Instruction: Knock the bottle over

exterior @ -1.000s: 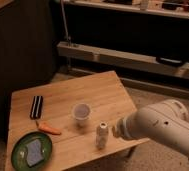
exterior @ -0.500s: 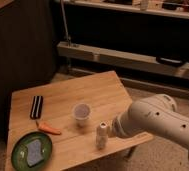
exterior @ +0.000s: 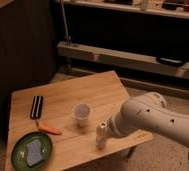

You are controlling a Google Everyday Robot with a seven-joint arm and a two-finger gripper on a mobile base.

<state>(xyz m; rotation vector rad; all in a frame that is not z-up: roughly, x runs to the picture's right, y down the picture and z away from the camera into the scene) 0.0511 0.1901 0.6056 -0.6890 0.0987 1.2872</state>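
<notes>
The bottle (exterior: 101, 135) is small and pale, with a narrow neck and cap. It stands upright near the front edge of the wooden table (exterior: 93, 90). The translucent white cup (exterior: 81, 113) stands just behind and to its left. My white arm (exterior: 153, 117) reaches in from the right. The gripper (exterior: 109, 131) is at the arm's end, right beside the bottle on its right side, mostly hidden behind the arm's bulk.
A green plate (exterior: 22, 150) with a grey-blue sponge (exterior: 34, 150) sits at the front left corner. An orange carrot (exterior: 50, 128) lies next to it. A black striped bar (exterior: 36, 106) lies at the left. Dark shelving and a metal rail (exterior: 138, 57) stand behind the table.
My arm has moved left along the table's front right, bringing the gripper from a short way off right up to the bottle. The bottle still stands upright.
</notes>
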